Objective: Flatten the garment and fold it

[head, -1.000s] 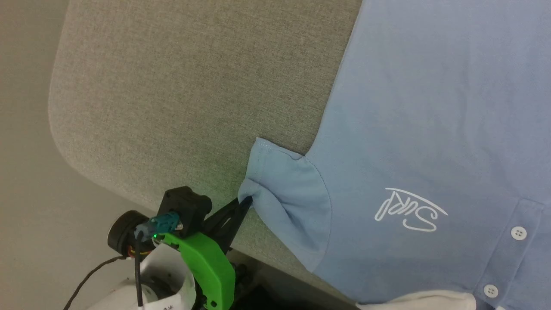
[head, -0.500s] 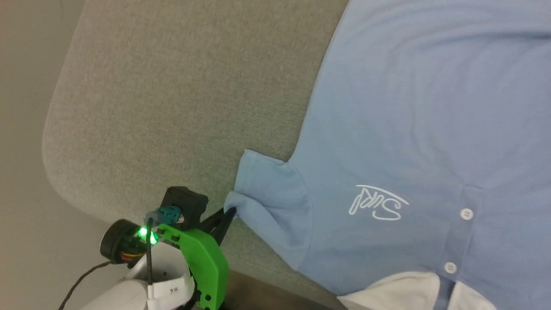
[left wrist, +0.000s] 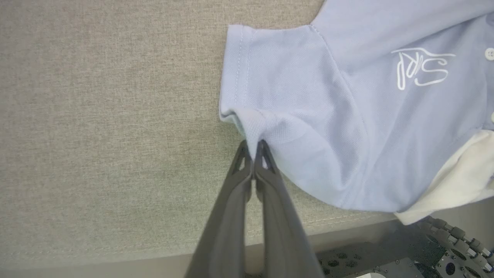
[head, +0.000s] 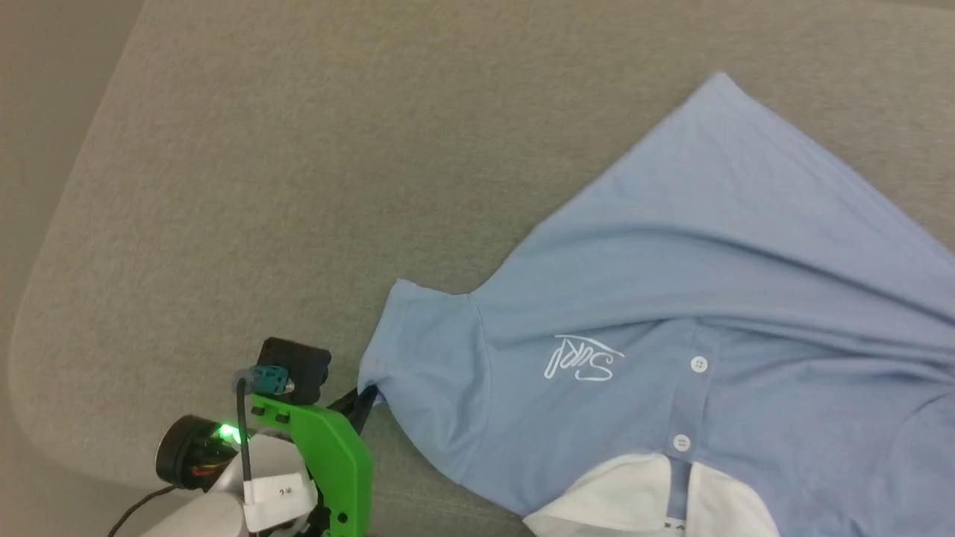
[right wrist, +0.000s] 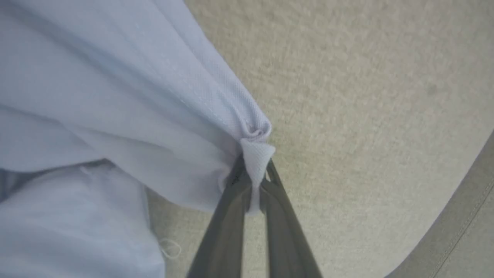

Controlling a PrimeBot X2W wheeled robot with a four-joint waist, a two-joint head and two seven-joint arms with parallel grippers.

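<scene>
The garment (head: 671,298), smooth before, now shows long creases across its chest.

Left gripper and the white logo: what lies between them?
The garment's short sleeve, whose hem corner the left gripper pinches; the left wrist view shows it.

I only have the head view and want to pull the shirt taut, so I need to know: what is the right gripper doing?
Observer: The right gripper is shut on a bunched corner of the garment, with cloth pinched between its fingers.
Operator: And how much cloth does the left one have?
Observer: Little. The left gripper is shut with just its tips on a small fold at the sleeve hem.
</scene>
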